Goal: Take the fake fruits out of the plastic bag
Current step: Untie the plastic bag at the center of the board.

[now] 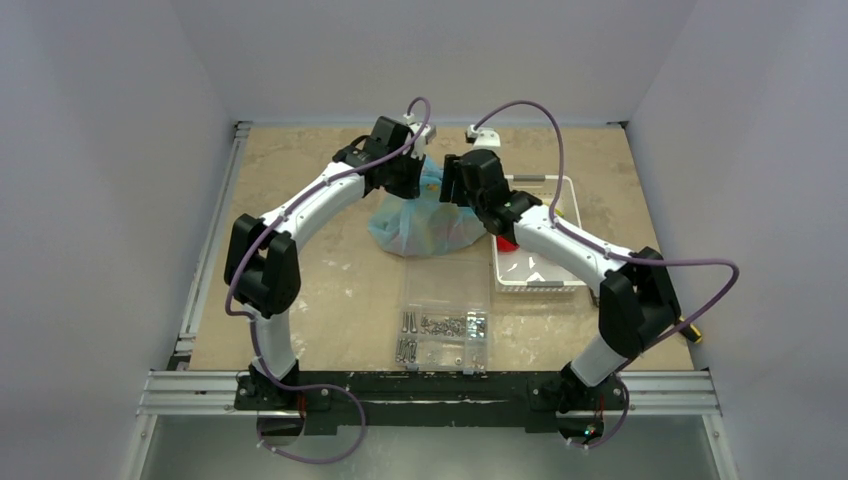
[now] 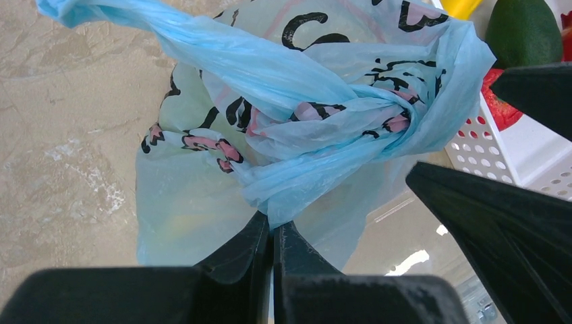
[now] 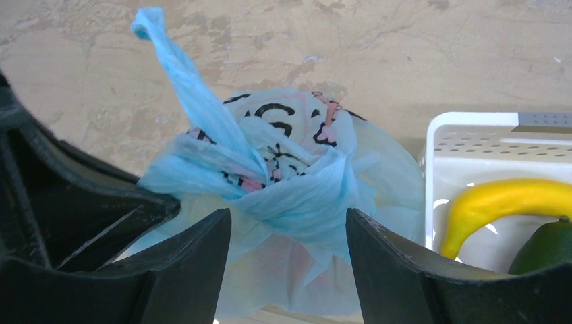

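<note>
The light-blue plastic bag [image 1: 420, 228] with its dark cartoon print lies knotted at the table's middle back. My left gripper [image 2: 273, 226] is shut on a twisted fold of the bag [image 2: 270, 115] below the knot. My right gripper [image 3: 289, 223] is open, its jaws either side of the bag's twisted top [image 3: 290, 169]. In the top view both grippers, left [image 1: 412, 183] and right [image 1: 455, 190], meet over the bag. A yellow banana [image 3: 499, 202], a dark green fruit [image 3: 546, 246] and a red fruit [image 2: 499, 104] lie in the white basket. Fruits inside the bag show only as faint tints.
The white slotted basket [image 1: 570, 235] stands just right of the bag, under my right arm. A clear compartment box [image 1: 443, 335] with silver screws sits in front of the bag. Walls enclose the table on three sides.
</note>
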You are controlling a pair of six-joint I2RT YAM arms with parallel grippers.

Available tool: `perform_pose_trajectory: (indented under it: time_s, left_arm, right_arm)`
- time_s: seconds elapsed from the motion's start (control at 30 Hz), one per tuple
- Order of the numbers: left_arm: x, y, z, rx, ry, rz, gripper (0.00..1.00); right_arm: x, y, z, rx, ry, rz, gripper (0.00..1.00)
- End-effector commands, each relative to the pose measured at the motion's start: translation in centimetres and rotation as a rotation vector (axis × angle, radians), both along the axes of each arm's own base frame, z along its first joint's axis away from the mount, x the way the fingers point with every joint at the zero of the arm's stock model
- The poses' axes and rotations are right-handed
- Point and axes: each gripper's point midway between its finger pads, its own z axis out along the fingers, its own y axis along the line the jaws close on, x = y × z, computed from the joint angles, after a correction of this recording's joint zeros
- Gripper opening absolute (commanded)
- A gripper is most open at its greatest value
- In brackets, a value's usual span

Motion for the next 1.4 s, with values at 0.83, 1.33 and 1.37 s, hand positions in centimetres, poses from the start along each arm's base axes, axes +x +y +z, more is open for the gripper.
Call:
perform_pose_trajectory:
  time_s: [0.83,1.33,1.37]
  left_arm:
    - [1.5,1.4,2.4,-0.149,0.063,0.065,0.00]
    - [0.8,1.0,4.5,-0.181,0.014,0.000,0.49]
    - [0.8,1.2,4.7,-0.176,0.008,0.012,0.50]
  right_arm:
    - [0.8,-3.2,2.4,0.866,-0.088,0.196,0.00]
    - [1.4,-2.6,0.3,0.769,-0.027,0.234,0.00]
    - [1.4,-2.6,0.3,0.764,-0.026,0.235,0.00]
